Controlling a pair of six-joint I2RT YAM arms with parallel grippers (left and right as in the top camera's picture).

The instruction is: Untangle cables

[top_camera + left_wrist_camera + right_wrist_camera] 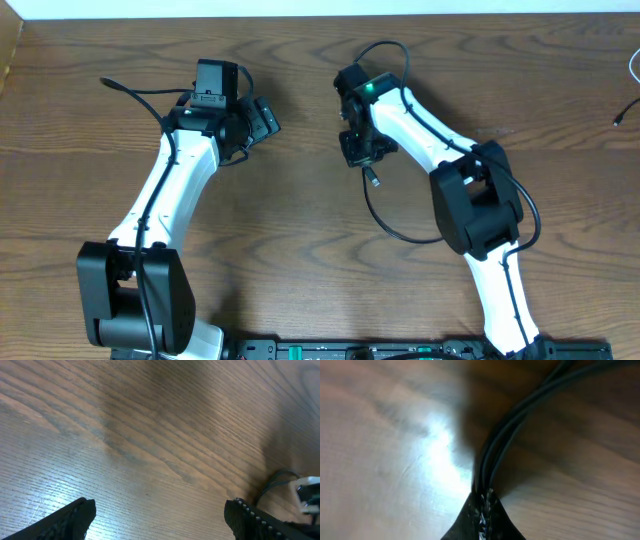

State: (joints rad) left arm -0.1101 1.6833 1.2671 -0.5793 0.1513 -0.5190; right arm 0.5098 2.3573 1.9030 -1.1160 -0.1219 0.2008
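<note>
- Right claw fills the bottom centre of its wrist view, fingers pressed together and pinching the black cables.
- From the pinch, the cables climb and sweep to that frame's upper right, strands side by side, long axis running bottom centre to top right over the table.
- Left claw is spread wide above the wood, gripping nothing, well apart from the cables.
- Overhead, the pinch sits at upper centre.

white arm links, black joints, green light
</note>
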